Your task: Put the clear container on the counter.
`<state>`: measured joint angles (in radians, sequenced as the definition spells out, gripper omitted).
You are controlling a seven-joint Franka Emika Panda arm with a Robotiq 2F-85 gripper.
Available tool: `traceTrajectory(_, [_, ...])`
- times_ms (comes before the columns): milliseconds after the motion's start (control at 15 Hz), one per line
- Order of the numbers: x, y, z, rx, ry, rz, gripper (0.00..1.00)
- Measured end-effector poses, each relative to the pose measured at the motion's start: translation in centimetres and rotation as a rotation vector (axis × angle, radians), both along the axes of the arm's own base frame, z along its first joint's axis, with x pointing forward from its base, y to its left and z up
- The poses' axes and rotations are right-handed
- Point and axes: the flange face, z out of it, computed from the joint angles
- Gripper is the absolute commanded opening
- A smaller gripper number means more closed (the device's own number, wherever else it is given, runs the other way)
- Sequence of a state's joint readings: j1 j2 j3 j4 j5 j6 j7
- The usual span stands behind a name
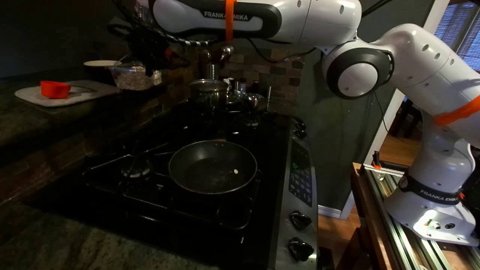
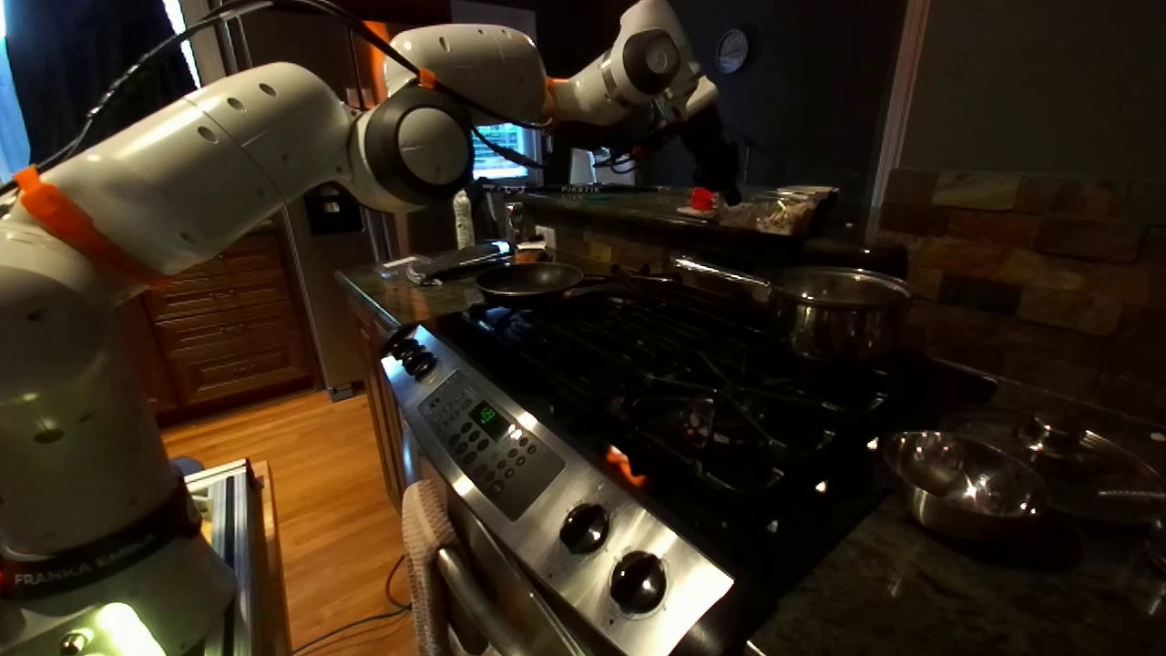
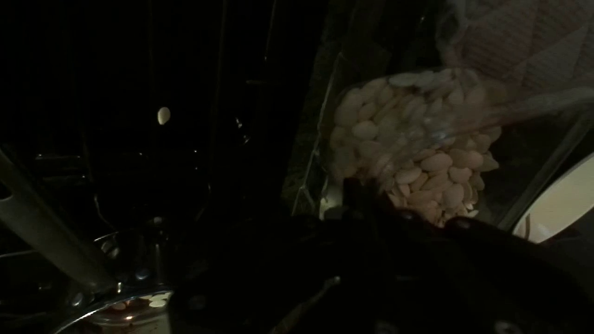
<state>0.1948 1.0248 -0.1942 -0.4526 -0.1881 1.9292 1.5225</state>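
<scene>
The clear container (image 1: pixel 133 78) is upright at the dark desk (image 1: pixel 71 112), just beside one white board (image 1: pixel 28 93) bearing one red cup (image 1: pixel 55 90) and near one white bowl (image 1: pixel 96 63); whether it rests or is lifted I cannot tell. In the wrist view its side wall (image 3: pixel 326 102) slants, upper end rightward; its long axis is unclear. One black hand (image 2: pixel 729 191) meets it, too dark to tell how open it is or whether it grips anything, and partly hides the pale seeds (image 3: pixel 364 130).

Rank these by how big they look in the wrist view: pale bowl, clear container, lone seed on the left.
1. Clear container
2. Pale bowl, judging only the part in frame
3. Lone seed, by far the smallest
</scene>
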Motion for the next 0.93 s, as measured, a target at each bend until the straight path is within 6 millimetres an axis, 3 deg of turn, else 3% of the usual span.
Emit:
traceTrajectory(267, [0.4,0.6,-0.2,-0.017,-0.043,0.013,0.01])
traceTrajectory(933, [2.0,2.2,-3.0,-0.008,-0.21,-0.016,0.01])
